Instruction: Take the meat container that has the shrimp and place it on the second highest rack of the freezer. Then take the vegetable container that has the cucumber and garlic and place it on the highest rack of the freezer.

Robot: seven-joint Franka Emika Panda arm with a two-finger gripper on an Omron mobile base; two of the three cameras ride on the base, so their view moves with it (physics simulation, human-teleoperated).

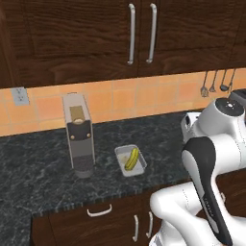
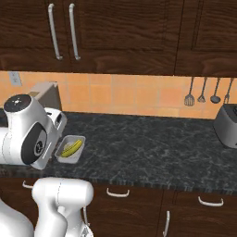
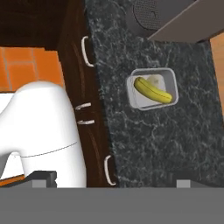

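A clear vegetable container (image 1: 126,172) (image 2: 79,156) (image 3: 174,87) sits on the dark counter near its front edge. In it lie the long yellow-green cucumber (image 1: 132,158) (image 2: 71,148) (image 3: 152,90) and, at one end, the pale garlic (image 3: 155,79). My gripper (image 3: 116,181) hangs high over the counter's front edge, looking down, with the container ahead of it and well apart. Its two dark fingertips (image 3: 43,177) stand wide at the bottom of the hand view, open with nothing between them.
A grey coffee machine (image 1: 79,139) (image 3: 153,17) stands on the counter just left of the container. A toaster (image 2: 227,125) is at the far right, and utensils (image 2: 201,95) hang on the tiled wall. Dark cabinets run above and below the counter.
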